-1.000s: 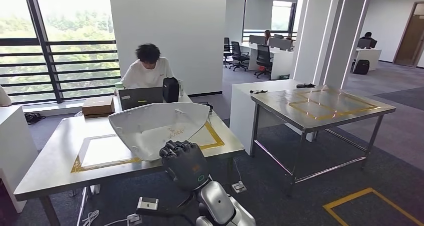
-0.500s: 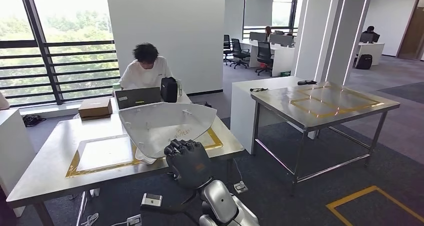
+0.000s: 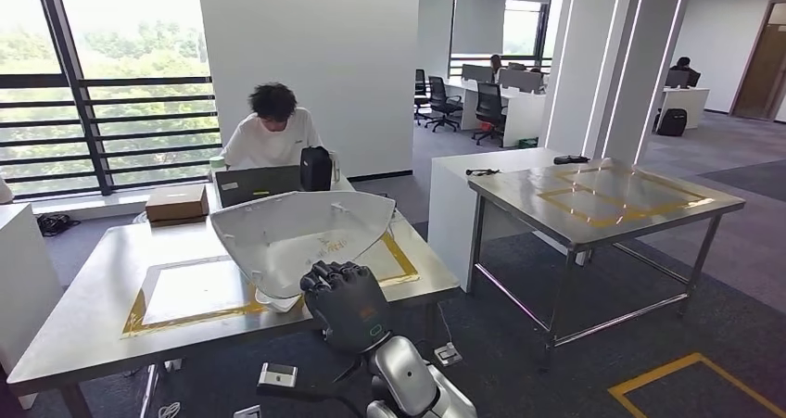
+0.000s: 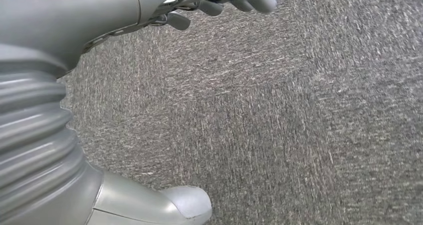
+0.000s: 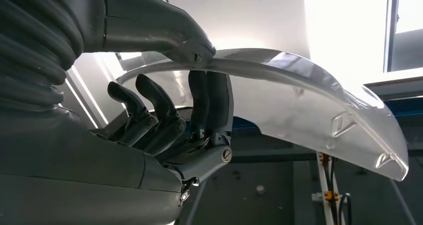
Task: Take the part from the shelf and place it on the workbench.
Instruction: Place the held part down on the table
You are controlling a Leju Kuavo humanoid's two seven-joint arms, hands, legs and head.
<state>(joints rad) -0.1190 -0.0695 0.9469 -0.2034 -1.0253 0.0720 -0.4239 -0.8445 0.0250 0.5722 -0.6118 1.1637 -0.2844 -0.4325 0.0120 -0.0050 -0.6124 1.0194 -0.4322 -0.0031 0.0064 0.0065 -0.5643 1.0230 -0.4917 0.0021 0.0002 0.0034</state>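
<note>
The part (image 3: 301,233) is a large white curved shell panel. My right hand (image 3: 345,302) grips its near edge and holds it above the front of the steel workbench (image 3: 93,316). The panel hangs over a yellow-taped rectangle (image 3: 185,314) on the bench top. In the right wrist view the thumb (image 5: 164,35) lies on the panel (image 5: 309,100) and the dark fingers (image 5: 199,100) press from beneath. My left hand (image 4: 219,0) hangs over grey carpet with nothing in it, fingers apart from the thumb.
A person (image 3: 273,135) sits behind the workbench at a laptop (image 3: 255,182), with a cardboard box (image 3: 176,202) and a black bag (image 3: 317,168) beside it. A second steel table (image 3: 602,196) stands to the right. Power strips (image 3: 276,374) lie on the floor.
The whole picture shifted slightly as the camera moved. My right hand still holds the panel, whose near lower edge still sits at about the same height over the taped rectangle.
</note>
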